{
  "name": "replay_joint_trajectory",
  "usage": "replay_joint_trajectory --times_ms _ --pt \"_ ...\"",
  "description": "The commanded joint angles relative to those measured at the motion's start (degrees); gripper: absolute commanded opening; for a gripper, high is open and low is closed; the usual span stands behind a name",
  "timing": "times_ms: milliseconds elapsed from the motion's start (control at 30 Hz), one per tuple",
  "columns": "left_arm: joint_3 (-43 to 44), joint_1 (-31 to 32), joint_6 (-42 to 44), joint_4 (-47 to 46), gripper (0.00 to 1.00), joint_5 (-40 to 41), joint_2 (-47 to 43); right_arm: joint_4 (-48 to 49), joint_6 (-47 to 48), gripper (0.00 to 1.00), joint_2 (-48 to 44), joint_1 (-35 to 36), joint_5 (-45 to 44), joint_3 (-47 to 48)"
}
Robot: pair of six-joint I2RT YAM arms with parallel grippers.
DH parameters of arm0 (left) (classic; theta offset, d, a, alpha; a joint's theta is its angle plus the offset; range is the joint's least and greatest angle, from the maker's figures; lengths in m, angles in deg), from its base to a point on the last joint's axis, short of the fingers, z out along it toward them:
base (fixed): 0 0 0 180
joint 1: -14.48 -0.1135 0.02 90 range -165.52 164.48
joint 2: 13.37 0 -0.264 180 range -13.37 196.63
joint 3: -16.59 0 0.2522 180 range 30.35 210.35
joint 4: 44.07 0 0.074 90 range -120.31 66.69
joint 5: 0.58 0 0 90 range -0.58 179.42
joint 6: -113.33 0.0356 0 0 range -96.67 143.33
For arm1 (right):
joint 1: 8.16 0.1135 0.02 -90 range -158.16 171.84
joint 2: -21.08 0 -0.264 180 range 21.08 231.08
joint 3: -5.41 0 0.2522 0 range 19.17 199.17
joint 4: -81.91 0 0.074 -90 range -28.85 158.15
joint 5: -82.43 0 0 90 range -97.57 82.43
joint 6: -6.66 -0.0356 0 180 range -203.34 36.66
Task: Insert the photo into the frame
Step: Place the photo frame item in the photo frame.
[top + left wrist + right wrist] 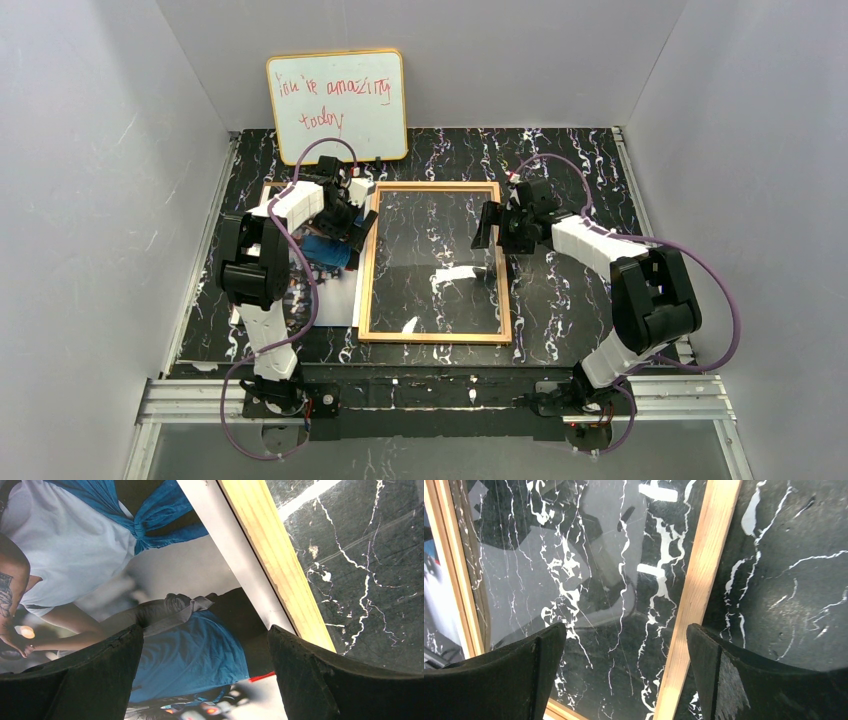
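Lying beneath the spread left hand is the photo.

Golden-wood frame flat, colour photo flat just beside its left rail.

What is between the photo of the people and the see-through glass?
The golden wooden side of the frame lies between the photo and the glass. The left wrist view shows it close up, with the photo's white edge right beside the wood.
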Motion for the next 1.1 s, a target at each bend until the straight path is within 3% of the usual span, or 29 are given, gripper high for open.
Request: replay_joint_trajectory --times_ms 0,233,700,1067 --pt "-2.2 0.4 -0.3 4.3 0.92 -2.2 1.2 -3.2 2.3 0.99 -2.2 -0.1 -4.2 4.0" --pt "-2.1 0.3 -0.3 4.3 0.92 -2.1 1.2 -3.1 1.4 0.97 -2.9 0.0 -2.5 3.5" --pt "-2.1 0.3 -0.3 4.3 0.92 -2.1 1.2 -0.5 -1.3 0.74 -1.2 0.9 -0.1 -1.0" --pt "-1.9 0.4 -0.3 4.3 0.92 -2.0 1.5 -2.9 -0.7 0.73 1.1 2.0 -3.6 0.8"
